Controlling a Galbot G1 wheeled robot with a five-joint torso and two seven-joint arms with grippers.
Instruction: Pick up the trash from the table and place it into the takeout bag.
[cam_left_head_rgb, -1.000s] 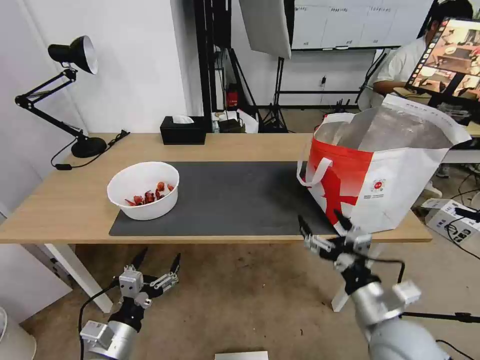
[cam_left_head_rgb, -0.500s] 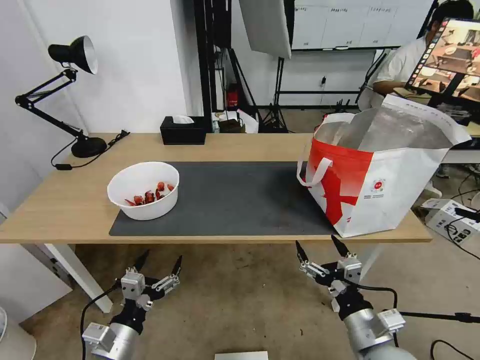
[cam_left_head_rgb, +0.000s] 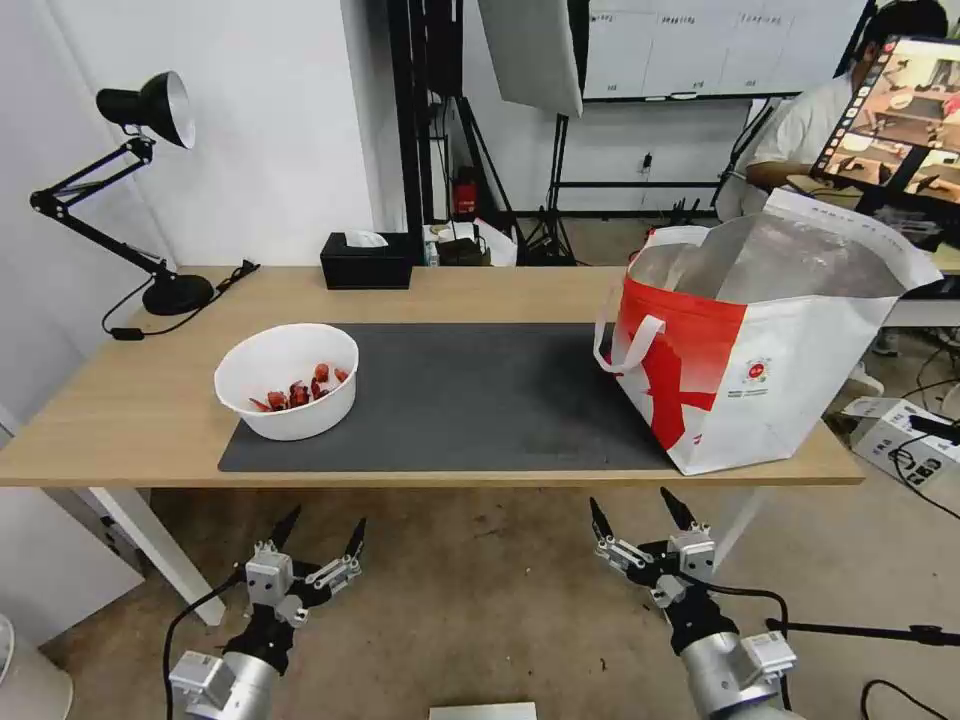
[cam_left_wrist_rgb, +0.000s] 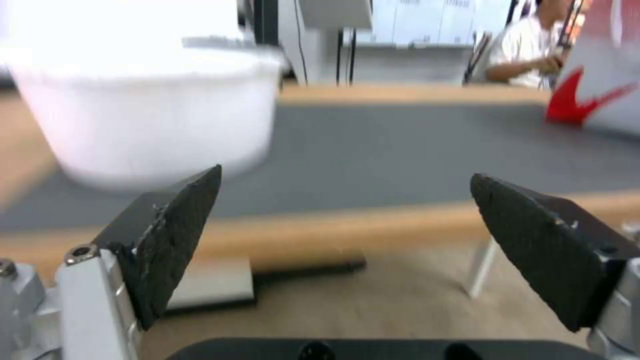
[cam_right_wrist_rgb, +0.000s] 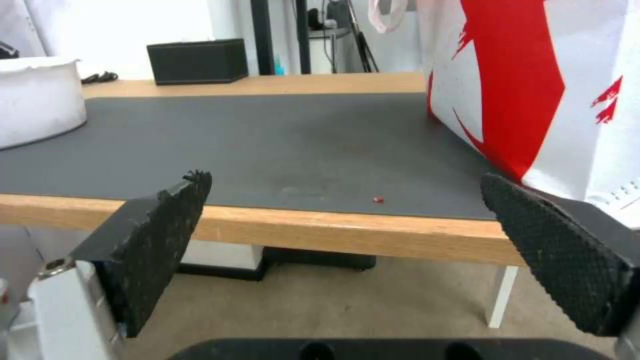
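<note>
Surface (cam_left_head_rgb: 140, 400) first: a long light-wood top on white legs, carrying a large dark grey mat (cam_left_head_rgb: 470, 395) along its middle. At the right end of the mat stands the takeout bag (cam_left_head_rgb: 760, 350), white with a red panel, upright with its mouth open and silver lining showing. Near the left end of the mat sits the white bowl (cam_left_head_rgb: 288, 380) with red scraps in it, well apart from the bag. A black tissue box (cam_left_head_rgb: 366, 262) rests at the far edge. A tiny red speck (cam_right_wrist_rgb: 379, 199), possibly a scrap, lies on the mat near the front edge.

Below the front edge, the left end effector (cam_left_head_rgb: 320, 532) hangs in front of the bowl, fingers spread and holding nothing. The right end effector (cam_left_head_rgb: 637, 512) hangs just below the bag, likewise spread and holding nothing.
</note>
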